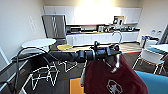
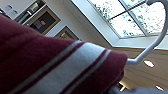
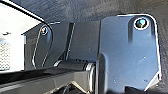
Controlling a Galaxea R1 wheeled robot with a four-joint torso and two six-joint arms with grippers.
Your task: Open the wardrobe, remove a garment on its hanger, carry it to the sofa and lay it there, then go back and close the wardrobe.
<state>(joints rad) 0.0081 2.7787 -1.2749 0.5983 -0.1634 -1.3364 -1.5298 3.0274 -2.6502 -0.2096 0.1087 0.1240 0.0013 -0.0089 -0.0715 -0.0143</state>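
Overall light: bright indoor room.
Glare: the upper cabinets (image 1: 100, 13) on the far kitchen wall wash out to near white in the head view.
Skylight (image 2: 125, 17): strong daylight from above in the left wrist view.
Blur: all views soft; the red jacket (image 2: 50, 67) close up lacks detail.
Right wrist view: mostly dark and shadowed.

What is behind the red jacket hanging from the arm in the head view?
Behind the garment are dark floor, a blue sofa edge at its right side, white chairs and a kitchen counter farther back. An orange patch shows beside it; the jacket covers the rest.
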